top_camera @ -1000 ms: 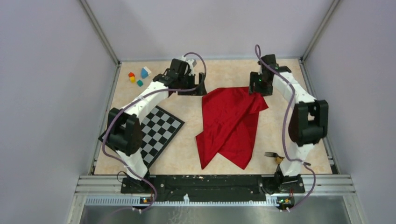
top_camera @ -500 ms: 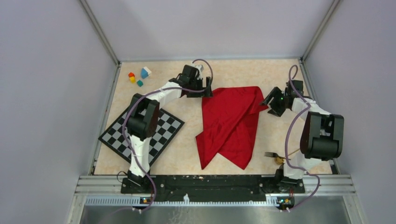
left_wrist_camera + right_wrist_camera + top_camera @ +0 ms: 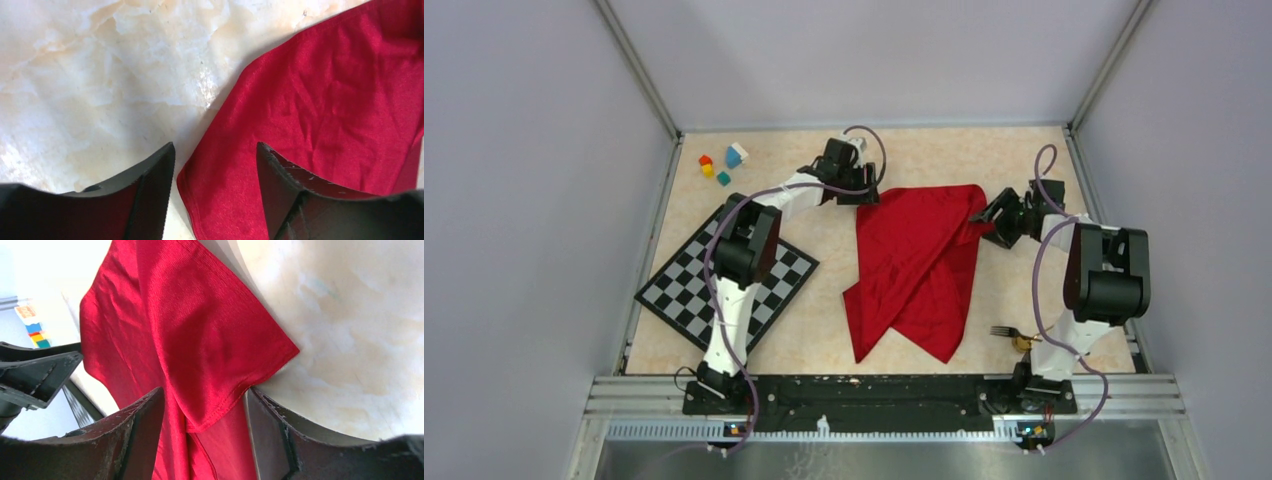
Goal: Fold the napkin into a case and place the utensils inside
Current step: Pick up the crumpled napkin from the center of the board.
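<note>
Marbled tabletop (image 3: 824, 310) carries the red napkin (image 3: 914, 265), rumpled at center; the left gripper (image 3: 215, 155) gapes unclenched around its ten o'clock corner, the right gripper (image 3: 204, 397) likewise at two o'clock. At five o'clock lie the fork (image 3: 1003, 331) and spoon (image 3: 1024, 343).

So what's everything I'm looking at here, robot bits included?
bright red cloth napkin: one, red, mid-table, loosely folded and rumpled
black-and-white checkered mat: one, black and white, near left, partly under the left arm
small coloured blocks: four, red, yellow, teal and white-and-blue, far left corner
thin dark metal fork: one, dark, near right by the right arm's base
small spoon with gold bowl: one, gold, beside the fork
marbled beige table: one, beige, under everything
left arm: one, white and black, jaws open astride the napkin's far left corner
right arm: one, white and black, jaws open astride its far right corner
</note>
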Controlling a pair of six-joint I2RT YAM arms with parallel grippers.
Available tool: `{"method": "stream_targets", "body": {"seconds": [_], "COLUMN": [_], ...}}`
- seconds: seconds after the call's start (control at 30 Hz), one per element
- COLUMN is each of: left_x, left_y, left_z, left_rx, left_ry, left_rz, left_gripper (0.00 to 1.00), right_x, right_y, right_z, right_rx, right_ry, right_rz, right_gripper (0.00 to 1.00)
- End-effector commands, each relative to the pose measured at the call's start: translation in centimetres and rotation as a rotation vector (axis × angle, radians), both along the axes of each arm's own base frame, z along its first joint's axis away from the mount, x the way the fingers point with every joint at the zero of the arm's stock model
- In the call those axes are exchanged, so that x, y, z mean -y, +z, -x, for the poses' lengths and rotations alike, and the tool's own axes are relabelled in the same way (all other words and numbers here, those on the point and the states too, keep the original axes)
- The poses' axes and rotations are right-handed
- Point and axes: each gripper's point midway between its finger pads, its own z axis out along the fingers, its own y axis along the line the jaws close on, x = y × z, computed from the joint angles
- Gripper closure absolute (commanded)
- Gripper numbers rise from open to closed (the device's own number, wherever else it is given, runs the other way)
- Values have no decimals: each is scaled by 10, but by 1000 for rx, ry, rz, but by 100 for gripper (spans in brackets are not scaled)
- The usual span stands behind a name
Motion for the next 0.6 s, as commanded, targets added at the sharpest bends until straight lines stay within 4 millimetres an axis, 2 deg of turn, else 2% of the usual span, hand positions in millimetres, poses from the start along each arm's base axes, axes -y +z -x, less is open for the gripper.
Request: {"method": "stream_targets", "body": {"seconds": [0.0, 0.07, 0.13, 0.27, 0.3, 0.43, 0.57], "left_x": [2, -1, -7, -26, -31, -52, -68], "left_y": [-4, 1, 17, 60, 76, 142, 206], "left_z": [-17, -24, -32, -46, -47, -39, -4], "left_rx": [27, 49, 94, 183, 207, 311, 413], "left_ry": [-4, 8, 25, 83, 93, 152, 154], "left_rz": [-10, -25, -45, -82, -84, -93, -50], "left_gripper": [41, 57, 71, 95, 100, 100, 100], "right_x": [-2, -3, 2, 13, 16, 19, 11], "right_y": [-12, -13, -9, 14, 25, 71, 135], "right_z": [-15, -20, -27, -40, -42, -36, -13], "right_rx": [27, 47, 76, 149, 171, 231, 345], "right_ry": [-29, -38, -58, -42, -32, 38, 84], "right_rz": [1, 1, 30, 123, 159, 316, 415], "right_gripper": [40, 47, 60, 100, 100, 100, 100]}}
